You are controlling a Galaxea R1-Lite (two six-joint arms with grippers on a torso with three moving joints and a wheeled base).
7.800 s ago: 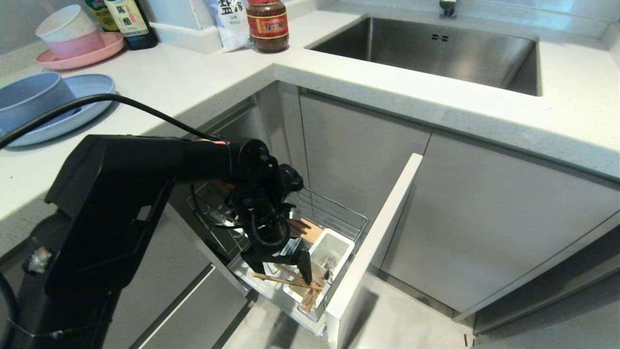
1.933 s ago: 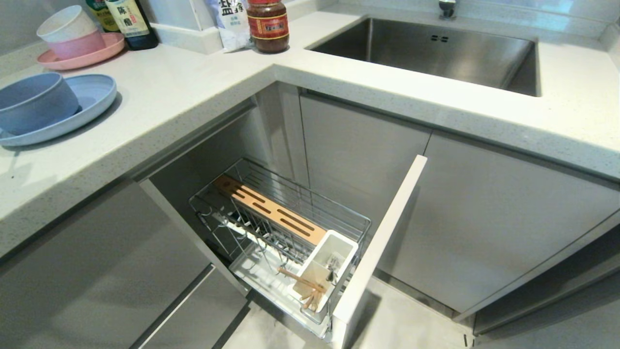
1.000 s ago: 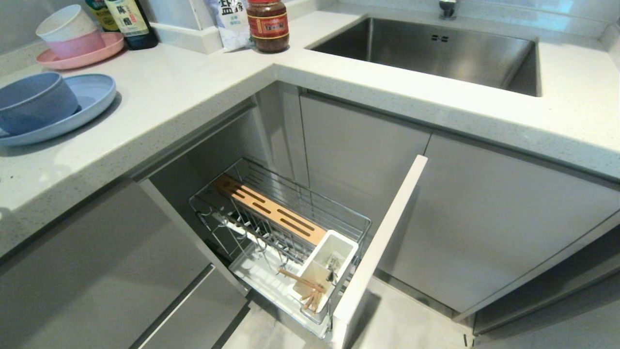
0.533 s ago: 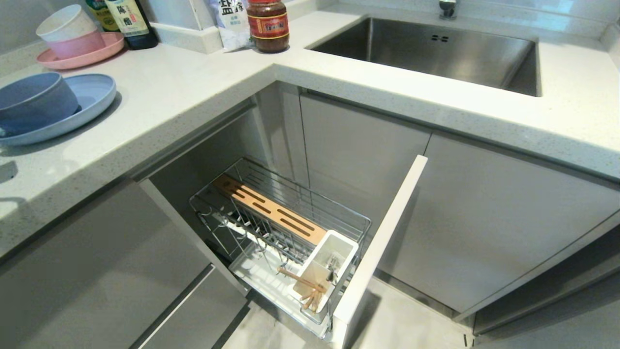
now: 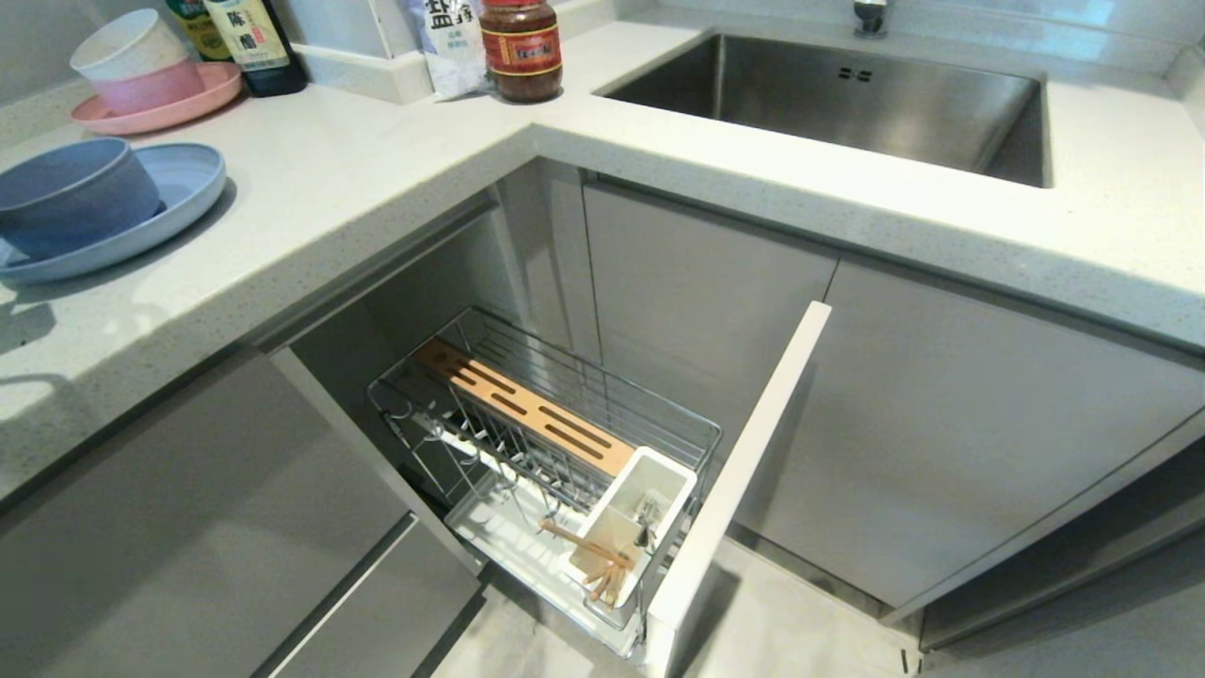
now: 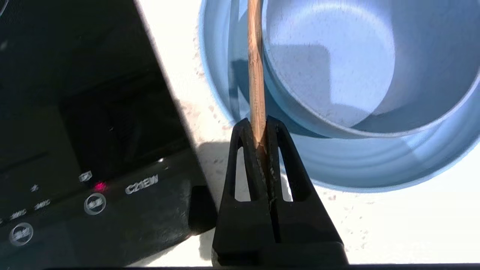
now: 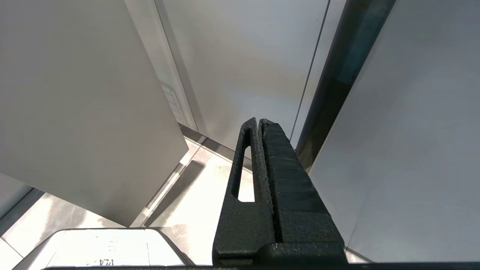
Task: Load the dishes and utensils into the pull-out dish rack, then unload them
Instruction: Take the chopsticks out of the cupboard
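My left gripper (image 6: 257, 122) is shut on one wooden chopstick (image 6: 256, 56), which sticks out over the rim of the light-blue plate (image 6: 375, 161) beside the blue-grey bowl (image 6: 337, 63) standing on it. In the head view the bowl (image 5: 75, 193) and plate (image 5: 184, 179) sit at the counter's left edge, and the left arm is out of frame. The pull-out dish rack (image 5: 602, 377) is drawn out, with another chopstick (image 5: 584, 546) and a fork (image 5: 648, 513) in its white utensil cup (image 5: 659, 471). My right gripper (image 7: 259, 120) hangs shut and empty by the cabinet fronts.
A black induction cooktop (image 6: 93, 150) lies right beside the plate. A pink plate with stacked bowls (image 5: 141, 80), bottles and a jar (image 5: 521, 47) stand at the back of the counter. The sink (image 5: 847, 94) is to the right. The rack's front panel (image 5: 744, 471) juts out.
The left arm, earlier down at the utensil cup, has left the head view. Over the last second a shadow has spread on the counter's left edge before the plate.
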